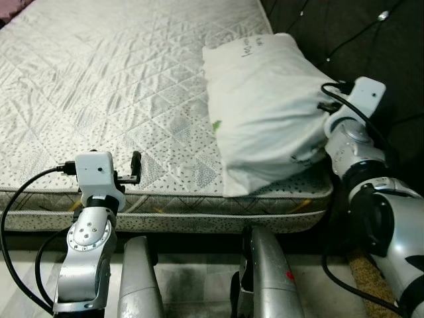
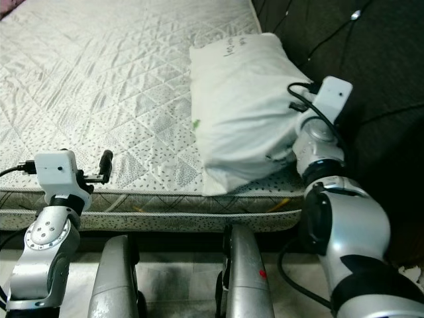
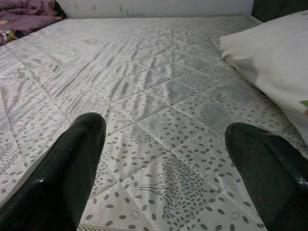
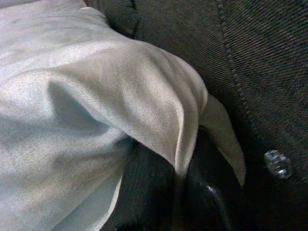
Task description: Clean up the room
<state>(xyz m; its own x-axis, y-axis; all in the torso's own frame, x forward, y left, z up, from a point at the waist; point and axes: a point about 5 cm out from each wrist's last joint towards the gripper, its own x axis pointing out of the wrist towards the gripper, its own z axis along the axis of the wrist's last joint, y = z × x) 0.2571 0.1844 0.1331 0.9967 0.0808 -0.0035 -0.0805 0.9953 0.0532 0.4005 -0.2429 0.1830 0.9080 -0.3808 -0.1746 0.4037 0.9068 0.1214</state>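
With the right gripper (image 4: 180,192) pinching the pillow's (image 1: 265,99) corner fold, pull gently along the mattress (image 1: 112,86) so the fabric holds, while the left gripper (image 3: 166,168) hovers spread open.

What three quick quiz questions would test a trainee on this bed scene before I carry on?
1. True or false: the right gripper is shut on a fold of the pillow.
2. Which is open above the mattress: A) the left gripper, B) the right gripper?
3. Fill in: the pillow lies along the mattress's ____ edge, beside the dark headboard.

Key: 1 true; 2 A; 3 right.
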